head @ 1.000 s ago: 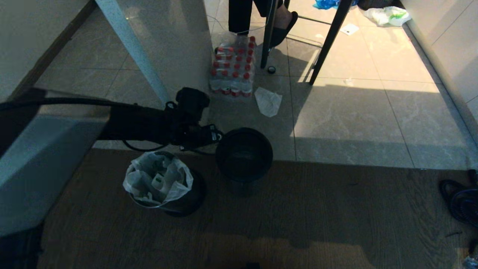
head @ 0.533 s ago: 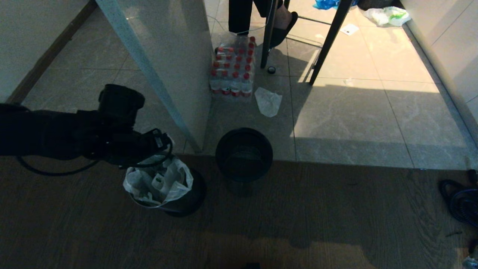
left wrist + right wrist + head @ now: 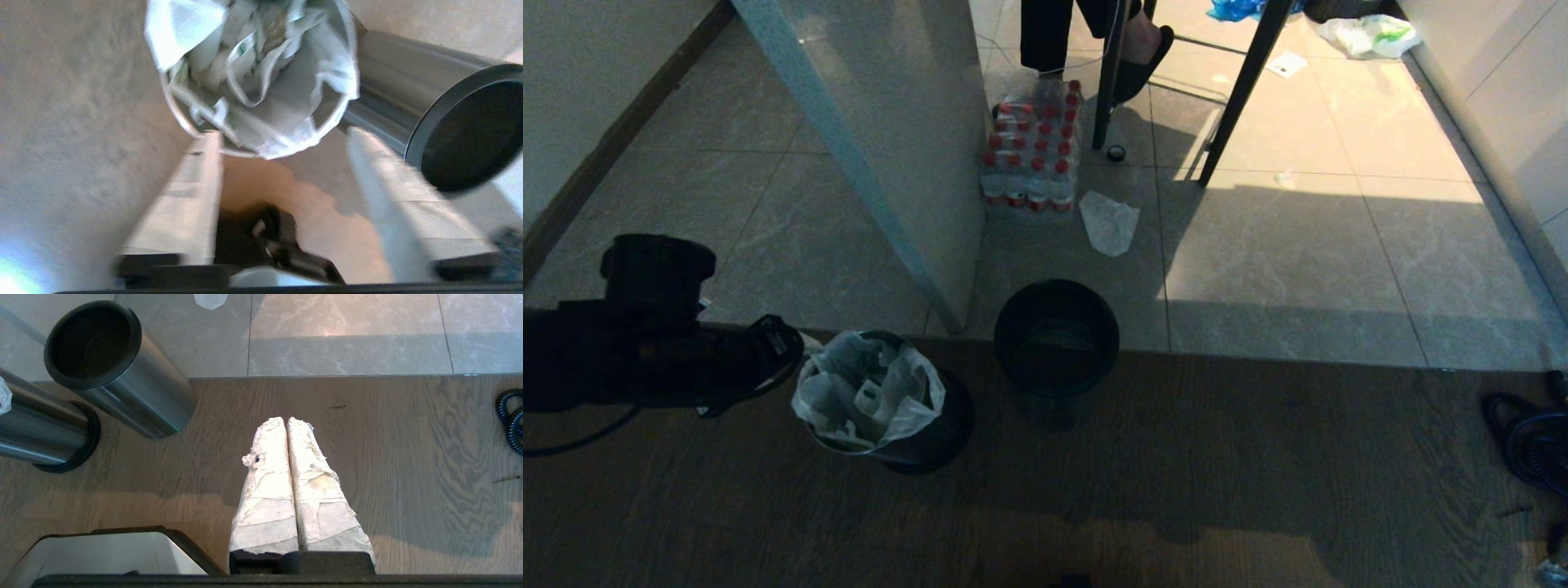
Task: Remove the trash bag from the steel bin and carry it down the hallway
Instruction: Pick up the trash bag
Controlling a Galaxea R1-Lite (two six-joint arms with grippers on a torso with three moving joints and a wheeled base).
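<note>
Left wrist view: left pincer (image 3: 282, 139) gapes empty beside the trash bag (image 3: 261, 77); no lettering is legible.

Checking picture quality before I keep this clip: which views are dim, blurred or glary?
Head view: wood floor dim, left tool nearly a silhouette, sunlit tiles bright. Left wrist view: smeared by blur, fingers and trash bag soft, bag washed pale. Right wrist view: sharp, evenly lit.

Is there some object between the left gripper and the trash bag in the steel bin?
Nothing visible. The left gripper, fingers apart, sits just outside the rim of the steel bin with the trash bag directly ahead. The second, empty bin stands on the far side, away from the gripper.
</note>
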